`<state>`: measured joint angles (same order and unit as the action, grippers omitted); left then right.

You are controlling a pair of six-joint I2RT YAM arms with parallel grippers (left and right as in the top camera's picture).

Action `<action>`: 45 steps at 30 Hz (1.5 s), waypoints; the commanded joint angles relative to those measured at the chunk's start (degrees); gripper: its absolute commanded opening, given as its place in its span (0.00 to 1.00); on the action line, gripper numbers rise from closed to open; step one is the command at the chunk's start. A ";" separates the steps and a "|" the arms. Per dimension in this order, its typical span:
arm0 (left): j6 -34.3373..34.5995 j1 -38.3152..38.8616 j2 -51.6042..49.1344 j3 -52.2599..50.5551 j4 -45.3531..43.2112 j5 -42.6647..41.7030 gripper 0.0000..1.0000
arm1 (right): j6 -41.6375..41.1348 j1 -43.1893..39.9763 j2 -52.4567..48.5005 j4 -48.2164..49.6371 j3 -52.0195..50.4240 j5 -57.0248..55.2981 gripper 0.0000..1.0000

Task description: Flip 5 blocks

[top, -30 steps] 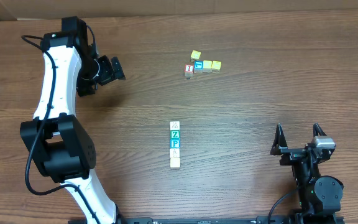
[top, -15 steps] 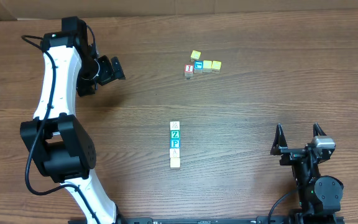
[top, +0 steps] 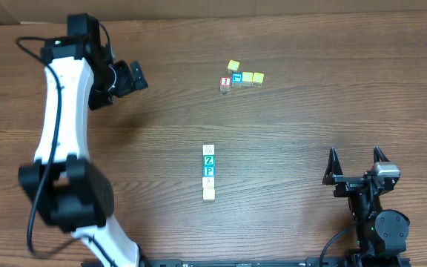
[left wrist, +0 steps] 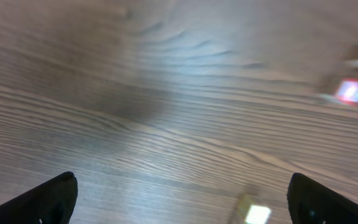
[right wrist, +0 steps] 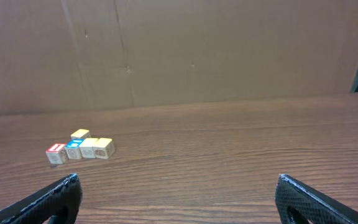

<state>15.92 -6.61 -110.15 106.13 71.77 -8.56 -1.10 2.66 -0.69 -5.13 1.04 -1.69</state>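
We find the left gripper (top: pixel 132 76) with its jaws spread wide and holding nothing, over the far left of the brown wood-grain table (top: pixel 310 96). The right gripper (top: pixel 354 157) likewise stands open and empty at the near right edge. The five small wooden letter blocks (top: pixel 209 172) lie in a touching column at table centre, well apart from both grippers: whitish, green Z (top: pixel 209 160), teal P (top: pixel 209 171), whitish, tan. A separate cluster of small coloured cubes (top: pixel 240 77) sits beyond the column.

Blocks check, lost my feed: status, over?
Left pincer open, empty, far left. Right pincer open, empty. Five blocks in a row, untouched. Nothing in the way.
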 commanded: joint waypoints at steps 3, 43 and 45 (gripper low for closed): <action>-1.14 2.34 17.27 0.85 -0.04 0.17 1.00 | -0.24 -0.11 0.52 0.48 -0.59 0.07 1.00; -1.57 2.47 77.59 -33.33 -21.79 11.45 1.00 | -0.24 -0.11 0.52 0.48 -0.59 0.07 1.00; -1.60 2.47 80.98 -36.79 -30.42 10.56 1.00 | -0.24 -0.11 0.52 0.48 -0.59 0.07 1.00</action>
<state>15.68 -4.10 -34.09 73.38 48.97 2.42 -1.28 2.66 -0.69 -5.08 1.04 -1.69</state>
